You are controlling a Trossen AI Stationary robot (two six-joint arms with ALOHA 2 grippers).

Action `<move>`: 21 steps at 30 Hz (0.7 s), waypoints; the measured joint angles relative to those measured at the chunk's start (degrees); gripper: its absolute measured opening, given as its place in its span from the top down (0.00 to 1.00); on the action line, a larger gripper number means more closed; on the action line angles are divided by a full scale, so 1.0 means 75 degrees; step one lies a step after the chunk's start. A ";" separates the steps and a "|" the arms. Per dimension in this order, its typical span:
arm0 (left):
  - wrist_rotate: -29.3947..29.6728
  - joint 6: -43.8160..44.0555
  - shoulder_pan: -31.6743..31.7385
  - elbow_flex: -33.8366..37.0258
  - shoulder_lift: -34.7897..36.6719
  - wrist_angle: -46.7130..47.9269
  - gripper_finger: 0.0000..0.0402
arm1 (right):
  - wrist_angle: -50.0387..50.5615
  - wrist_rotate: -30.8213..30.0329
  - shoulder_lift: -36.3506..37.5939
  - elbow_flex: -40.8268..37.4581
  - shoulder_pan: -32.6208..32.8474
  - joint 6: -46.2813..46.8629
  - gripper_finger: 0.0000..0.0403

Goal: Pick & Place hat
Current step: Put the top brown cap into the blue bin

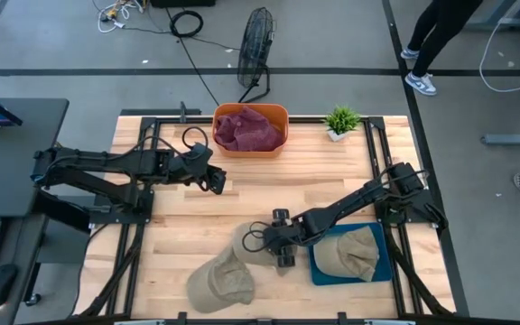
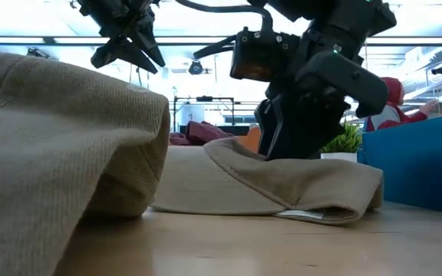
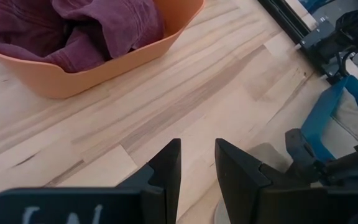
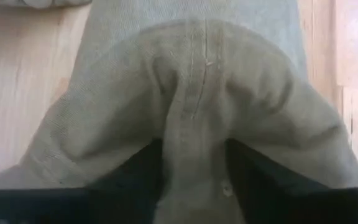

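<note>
Three khaki hats show. One hat (image 1: pixel 251 237) lies on the table's near middle, its brim (image 2: pixel 305 203) flat on the wood. My right gripper (image 1: pixel 282 249) is down on it from the right and is closing on its cloth (image 4: pixel 194 112). A second hat (image 1: pixel 219 284) lies by the near edge and fills the low view's left (image 2: pixel 52 138). A third hat (image 1: pixel 350 253) rests on a blue tray (image 1: pixel 321 273). My left gripper (image 1: pixel 215 181) hovers open above bare wood left of centre (image 3: pixel 197 165), touching nothing. My right gripper has a raised fold of the hat's crown (image 4: pixel 194 146) between its two fingers (image 4: pixel 145 165), not yet pinched, the stitched seam running up the ridge. It comes from above, slanting in from the table's right. The hat still lies on the table, brim down.
An orange basket (image 1: pixel 251 135) of maroon cloth (image 3: pixel 73 31) stands at the far edge, with a small potted plant (image 1: pixel 341 120) to its right. The blue tray's wall (image 2: pixel 420 165) rises right of the hat my right gripper is closing on. Bare wood lies between the basket and the hats.
</note>
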State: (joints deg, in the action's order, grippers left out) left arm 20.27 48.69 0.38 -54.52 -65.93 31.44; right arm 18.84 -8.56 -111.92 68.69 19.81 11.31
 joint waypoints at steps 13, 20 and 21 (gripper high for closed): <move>0.0000 -0.0001 0.0003 0.0000 0.0000 0.0009 0.75 | 0.0819 0.0235 0.0839 0.0371 -0.0015 0.0224 0.98; 0.0000 -0.0001 0.0003 0.0000 0.0000 0.0032 0.75 | 0.3713 0.0204 0.2176 0.1971 0.0046 0.0343 0.99; 0.0000 -0.0003 0.0000 0.0000 0.0000 0.0025 0.75 | 0.4286 0.0185 0.2326 0.2304 0.0090 0.0435 0.99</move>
State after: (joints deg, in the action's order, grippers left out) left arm 20.27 48.67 0.38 -54.52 -65.93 31.63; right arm 50.98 -7.17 -94.47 85.97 20.49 14.57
